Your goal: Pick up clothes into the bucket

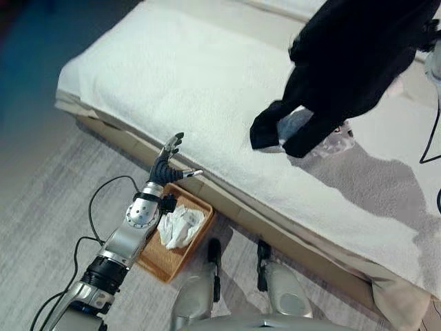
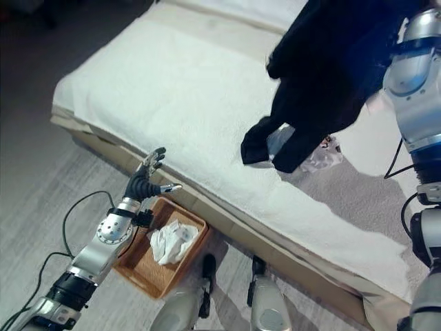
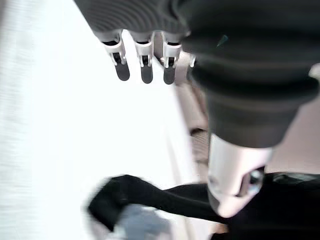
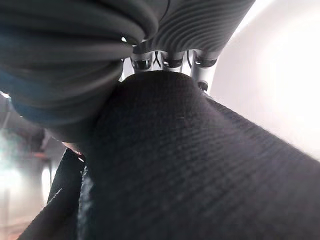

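Black knit cloth (image 4: 190, 165) is lying right against the right wrist camera, draped over the right hand (image 4: 170, 57), whose fingers are curling round its upper fold and gripping it. Seen from the head camera, the right arm is reaching up and across from the right side, lifting this black garment (image 1: 351, 62) clear above the bed (image 1: 172, 76); its sleeves are hanging down, their ends dangling just over the white bedding. Under those hanging ends, a pale bluish cloth (image 1: 296, 125) is lying on the bed, with a patterned piece (image 1: 337, 141) just beside it. Lower in the scene, the left arm is stretching forward from the lower left, bent slightly at the wrist, and the left hand (image 1: 167, 162) is hovering at the bed's near edge with its fingers spread straight and its thumb sticking out sideways, holding nothing. Directly below that hand, a brown woven basket (image 1: 155, 258) is sitting on the grey floor against the bed frame, and a white crumpled garment (image 1: 180, 226) is lying inside it.
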You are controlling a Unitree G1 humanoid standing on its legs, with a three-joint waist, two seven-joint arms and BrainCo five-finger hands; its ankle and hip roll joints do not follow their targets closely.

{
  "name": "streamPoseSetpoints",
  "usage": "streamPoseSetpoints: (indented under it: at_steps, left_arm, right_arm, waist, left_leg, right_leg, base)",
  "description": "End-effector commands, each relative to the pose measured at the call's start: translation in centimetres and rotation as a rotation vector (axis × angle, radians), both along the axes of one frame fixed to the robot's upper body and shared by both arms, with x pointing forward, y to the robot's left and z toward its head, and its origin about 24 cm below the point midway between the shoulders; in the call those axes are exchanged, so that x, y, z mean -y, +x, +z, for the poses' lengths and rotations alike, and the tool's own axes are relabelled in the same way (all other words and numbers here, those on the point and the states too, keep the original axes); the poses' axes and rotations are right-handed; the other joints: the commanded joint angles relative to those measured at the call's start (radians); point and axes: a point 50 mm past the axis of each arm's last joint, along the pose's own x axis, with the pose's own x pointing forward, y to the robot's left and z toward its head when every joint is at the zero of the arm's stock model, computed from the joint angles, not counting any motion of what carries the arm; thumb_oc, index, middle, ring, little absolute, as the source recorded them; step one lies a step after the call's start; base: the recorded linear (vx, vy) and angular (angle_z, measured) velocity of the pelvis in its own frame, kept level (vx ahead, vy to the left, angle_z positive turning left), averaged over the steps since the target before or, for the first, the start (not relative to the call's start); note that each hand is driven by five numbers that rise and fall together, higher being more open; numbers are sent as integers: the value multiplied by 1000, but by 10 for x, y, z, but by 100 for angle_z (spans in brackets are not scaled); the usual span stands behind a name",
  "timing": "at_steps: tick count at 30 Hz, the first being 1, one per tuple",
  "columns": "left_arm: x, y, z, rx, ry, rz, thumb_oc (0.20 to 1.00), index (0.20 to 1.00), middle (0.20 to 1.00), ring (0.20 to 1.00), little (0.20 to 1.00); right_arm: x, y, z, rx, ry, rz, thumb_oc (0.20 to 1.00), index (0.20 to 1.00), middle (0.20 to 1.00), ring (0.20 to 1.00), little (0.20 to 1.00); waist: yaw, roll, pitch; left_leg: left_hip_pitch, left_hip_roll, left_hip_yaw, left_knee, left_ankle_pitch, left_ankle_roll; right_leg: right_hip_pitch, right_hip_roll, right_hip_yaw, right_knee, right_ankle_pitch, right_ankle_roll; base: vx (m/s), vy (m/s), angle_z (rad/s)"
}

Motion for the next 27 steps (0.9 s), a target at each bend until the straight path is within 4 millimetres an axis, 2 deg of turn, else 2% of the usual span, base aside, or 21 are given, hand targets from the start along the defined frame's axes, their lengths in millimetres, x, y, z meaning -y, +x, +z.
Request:
streamPoseSetpoints:
  at_steps: [1,4,6,7,8,10,12,13,14,19,21,27]
  left_arm:
    - [1,-6,7,15,-20,-71,1000,1000,1000,1000,1000]
    - [21,1,15,-1,-76,-169,1000,1000,1000,1000,1000]
    - [28,4,18,-2,-84,-198,1000,1000,1000,1000,1000]
    - [41,7,18,-23,-110,-245,1000,1000,1000,1000,1000]
    - [41,7,18,-23,-110,-246,1000,1000,1000,1000,1000]
    - [65,15,18,-76,-139,-331,1000,1000,1000,1000,1000]
    - [73,18,18,-93,-156,-355,1000,1000,1000,1000,1000]
    - [93,20,17,-138,-161,-432,1000,1000,1000,1000,1000]
    - [93,20,17,-138,-162,-433,1000,1000,1000,1000,1000]
    - [143,14,13,-273,-193,-630,1000,1000,1000,1000,1000]
    - [171,6,10,-355,-255,-711,1000,1000,1000,1000,1000]
    - [200,-2,5,-468,-390,-735,1000,1000,1000,1000,1000]
  right_arm:
    - [-27,-2,3,-51,-24,192,200,200,200,200,200]
    - [-47,8,-23,-254,-62,320,200,200,200,200,200]
    - [-52,8,-27,-294,-67,355,200,200,200,200,200]
    - [-60,10,-39,-358,-36,428,200,200,200,200,200]
    - [-59,10,-39,-358,-36,427,200,200,200,200,200]
    - [-76,11,-56,-453,-61,504,200,200,200,200,200]
    - [-82,10,-59,-476,-71,538,200,200,200,200,200]
    - [-94,7,-65,-519,-86,601,200,200,200,200,200]
    - [-93,7,-65,-519,-86,599,200,200,200,200,200]
    - [-117,-3,-76,-594,-140,723,200,200,200,200,200]
    - [-129,-8,-79,-622,-157,787,200,200,200,200,200]
    - [-143,-17,-85,-670,-168,883,200,200,200,200,200]
  waist:
    - [-11,-59,-132]
    - [-27,-67,-181]
    - [-29,-67,-191]
    - [-34,-68,-208]
    - [-34,-68,-208]
    - [-44,-69,-230]
    - [-44,-71,-235]
    - [-50,-72,-246]
    - [-49,-72,-245]
    - [-60,-74,-261]
    - [-66,-76,-269]
    - [-74,-80,-277]
  left_leg:
    - [-7,-3,24,27,-53,-18]
    - [41,8,44,5,-55,-22]
    - [49,9,47,3,-57,-22]
    - [65,11,53,-3,-60,-22]
    - [65,11,53,-3,-60,-22]
    - [88,14,61,-12,-63,-22]
    - [96,16,64,-17,-63,-23]
    - [103,17,66,-19,-64,-24]
    - [104,17,66,-20,-64,-24]
    - [120,18,67,-21,-66,-25]
    - [129,19,62,-22,-68,-24]
    - [142,20,56,-25,-71,-27]
  right_leg:
    - [42,-6,27,-14,-4,48]
    - [88,-2,31,-42,1,49]
    - [97,0,34,-50,3,50]
    - [113,0,36,-59,6,51]
    - [114,0,36,-60,6,51]
    - [138,2,39,-78,10,52]
    - [147,2,39,-87,12,53]
    - [158,3,36,-97,14,53]
    - [160,3,36,-98,15,53]
    - [179,3,33,-98,11,54]
    - [189,3,27,-92,5,54]
    - [202,2,18,-88,-4,55]
  base:
    - [77,-28,-17]
    - [72,-19,-15]
    - [63,-15,-14]
    - [62,-14,-16]
    - [66,-10,-10]
    - [57,-13,-3]
    - [44,-19,-5]
    - [38,-21,-9]
    - [34,-17,-9]
    - [31,-7,-3]
    - [43,-7,-2]
    - [7,-1,0]
